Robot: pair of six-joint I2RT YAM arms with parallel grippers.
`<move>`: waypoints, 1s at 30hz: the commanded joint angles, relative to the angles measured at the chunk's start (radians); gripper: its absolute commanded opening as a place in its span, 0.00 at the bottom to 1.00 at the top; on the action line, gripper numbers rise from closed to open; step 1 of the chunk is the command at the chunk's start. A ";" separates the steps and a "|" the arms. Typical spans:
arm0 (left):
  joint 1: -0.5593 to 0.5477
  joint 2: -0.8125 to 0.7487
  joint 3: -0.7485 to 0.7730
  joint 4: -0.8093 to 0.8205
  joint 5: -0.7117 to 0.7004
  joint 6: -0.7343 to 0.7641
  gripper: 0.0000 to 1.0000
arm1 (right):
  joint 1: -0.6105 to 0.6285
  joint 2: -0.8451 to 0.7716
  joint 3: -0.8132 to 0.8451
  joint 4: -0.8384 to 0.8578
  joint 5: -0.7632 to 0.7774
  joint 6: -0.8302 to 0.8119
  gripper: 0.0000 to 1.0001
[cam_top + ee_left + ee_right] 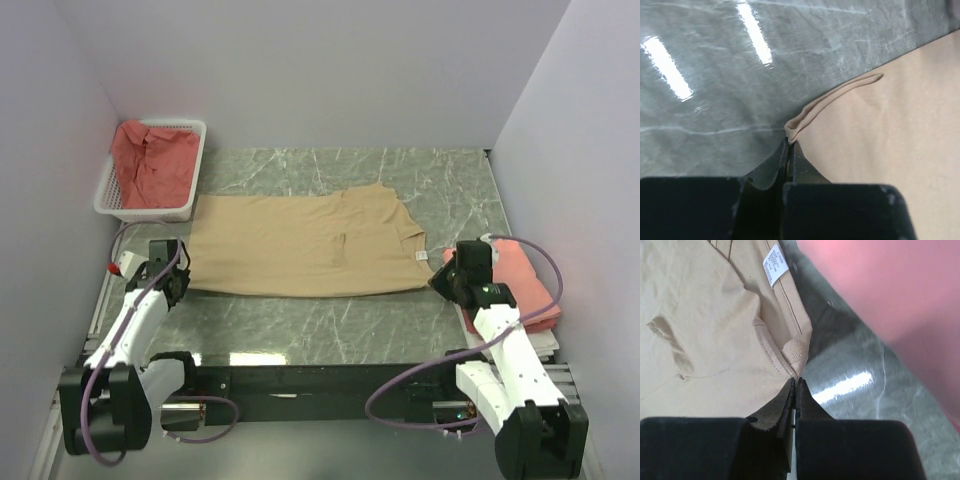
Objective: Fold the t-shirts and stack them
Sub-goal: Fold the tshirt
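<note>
The tan t-shirt (310,245) lies partly folded across the middle of the table. My left gripper (178,278) sits at its near left corner. In the left wrist view the left gripper (789,145) is shut on the tan t-shirt (880,140), pinching a ridge of its hem. My right gripper (441,277) is at the near right corner. The right wrist view shows the right gripper (795,385) shut on the tan t-shirt (715,350) beside its ribbed collar. A folded pink t-shirt (522,275) lies at the table's right edge, beside the right arm. A coral t-shirt (150,165) is crumpled in the basket.
A white mesh basket (196,170) stands at the back left against the wall. Walls close in the table on the left, back and right. Grey marble table (330,330) shows in front of the tan shirt. A white label (775,262) marks the shirt's neck.
</note>
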 commanded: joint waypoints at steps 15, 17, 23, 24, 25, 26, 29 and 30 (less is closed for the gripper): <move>0.017 -0.199 -0.011 -0.167 -0.073 -0.047 0.13 | -0.010 -0.162 0.033 -0.288 -0.016 0.099 0.27; 0.017 -0.208 0.001 -0.185 -0.067 -0.040 0.30 | -0.010 -0.173 0.036 -0.303 -0.024 0.090 0.49; 0.017 -0.283 0.081 -0.138 -0.021 0.073 0.50 | -0.007 -0.190 0.084 -0.201 -0.123 -0.007 0.81; 0.019 -0.286 0.105 -0.086 0.001 0.087 0.50 | -0.005 -0.176 0.101 -0.173 -0.157 -0.021 0.82; 0.016 -0.274 0.119 -0.057 0.019 0.103 0.49 | -0.001 -0.158 0.120 -0.133 -0.177 -0.057 0.82; 0.012 -0.253 0.133 -0.032 0.028 0.127 0.49 | 0.003 -0.130 0.138 -0.066 -0.182 -0.062 0.82; -0.049 -0.098 0.239 -0.004 -0.022 0.137 0.47 | 0.030 0.064 0.294 0.032 -0.212 -0.080 0.83; -0.067 -0.049 0.309 -0.004 -0.053 0.141 0.46 | 0.042 0.098 0.322 0.060 -0.209 -0.079 0.83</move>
